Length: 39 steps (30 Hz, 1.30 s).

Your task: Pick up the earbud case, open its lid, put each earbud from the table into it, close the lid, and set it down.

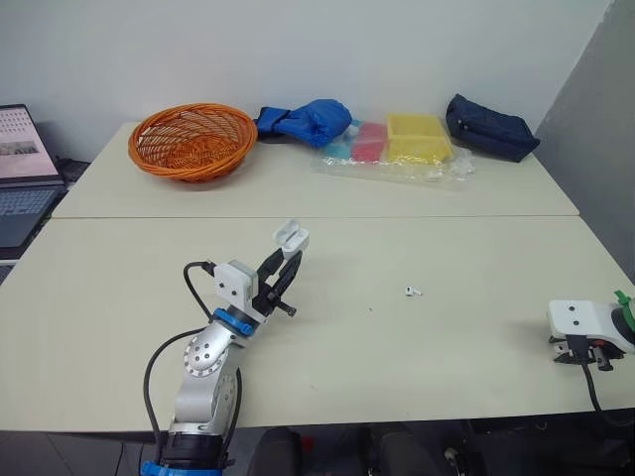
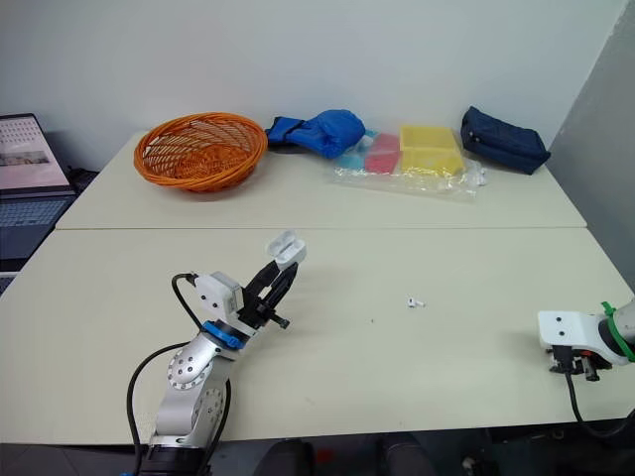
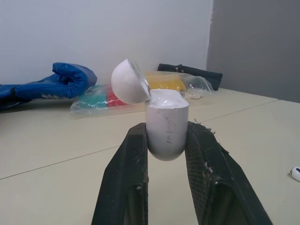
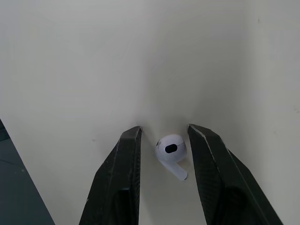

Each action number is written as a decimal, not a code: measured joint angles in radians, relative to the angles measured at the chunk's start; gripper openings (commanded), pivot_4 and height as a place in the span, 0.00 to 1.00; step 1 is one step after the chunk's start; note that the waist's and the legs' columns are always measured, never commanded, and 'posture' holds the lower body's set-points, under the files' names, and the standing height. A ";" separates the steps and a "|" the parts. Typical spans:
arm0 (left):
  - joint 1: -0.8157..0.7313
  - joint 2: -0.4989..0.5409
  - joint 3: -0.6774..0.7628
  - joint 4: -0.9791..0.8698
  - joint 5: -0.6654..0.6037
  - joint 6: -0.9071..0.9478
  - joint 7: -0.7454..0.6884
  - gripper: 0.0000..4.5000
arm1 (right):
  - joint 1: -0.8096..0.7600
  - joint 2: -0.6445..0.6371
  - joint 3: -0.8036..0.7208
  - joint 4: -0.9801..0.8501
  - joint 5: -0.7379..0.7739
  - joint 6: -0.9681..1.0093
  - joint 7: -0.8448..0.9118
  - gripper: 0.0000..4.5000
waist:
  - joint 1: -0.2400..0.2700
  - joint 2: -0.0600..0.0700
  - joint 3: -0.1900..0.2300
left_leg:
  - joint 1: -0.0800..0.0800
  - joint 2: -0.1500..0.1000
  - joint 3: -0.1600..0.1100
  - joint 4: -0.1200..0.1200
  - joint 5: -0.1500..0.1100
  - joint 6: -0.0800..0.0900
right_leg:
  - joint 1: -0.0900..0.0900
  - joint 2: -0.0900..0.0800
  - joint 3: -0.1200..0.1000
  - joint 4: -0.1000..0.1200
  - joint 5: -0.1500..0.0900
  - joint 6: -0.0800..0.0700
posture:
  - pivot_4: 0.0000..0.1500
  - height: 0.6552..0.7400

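The pick-up and lid-opening look done. The left gripper [image 1: 288, 263] holds the case [image 3: 166, 129] clear of the worktop [image 1: 446, 377], left of its middle. Its jaws are clenched on the case's lower body, and the lid [image 3: 130, 80] is tipped back on its hinge.

The step in hand seems to be fetching the first earbud. By the near right corner, the right gripper [image 4: 164, 131] is down at the surface. Its jaws are released and straddle an earbud [image 4: 171, 152], with a gap on each side. A second earbud [image 1: 414, 291] lies near the middle of the worktop, between the two grippers.

The next move calls for the jaws to close squarely on the small, smooth bud without flicking it out. It then has to be lifted and carried across to the open case. The left arm may need to tilt the case so its mouth faces the bud.

The worktop's edge runs close beside the right gripper, so a nudged bud could roll off. The way across is bare except for the second earbud. The basket [image 1: 191, 139] and bags stand along the far edge, well apart.
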 measured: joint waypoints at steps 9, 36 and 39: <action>-0.002 -0.001 0.000 0.000 0.000 0.000 -0.002 0.16 | -0.020 0.003 0.010 0.023 -0.016 -0.004 0.000 0.35 | 0.000 0.000 0.000 | 0.000 -0.001 0.000 0.002 0.000 0.000 | 0.000 -0.001 0.000 0.000 0.000 0.001 | 1.00 1.00; -0.003 -0.011 -0.001 0.000 0.001 0.000 0.000 0.16 | -0.060 0.031 0.036 0.024 -0.065 0.042 0.014 0.09 | -0.001 -0.006 -0.003 | -0.003 -0.003 -0.002 0.009 0.000 0.000 | 0.001 -0.003 0.000 0.000 0.001 0.002 | 1.00 1.00; -0.003 -0.011 0.000 0.000 0.001 0.000 0.000 0.16 | -0.061 0.032 0.036 0.023 -0.065 0.042 0.016 0.09 | -0.001 -0.006 -0.003 | -0.003 -0.003 -0.002 0.008 0.000 0.000 | 0.001 -0.003 0.000 0.000 0.001 0.002 | 1.00 1.00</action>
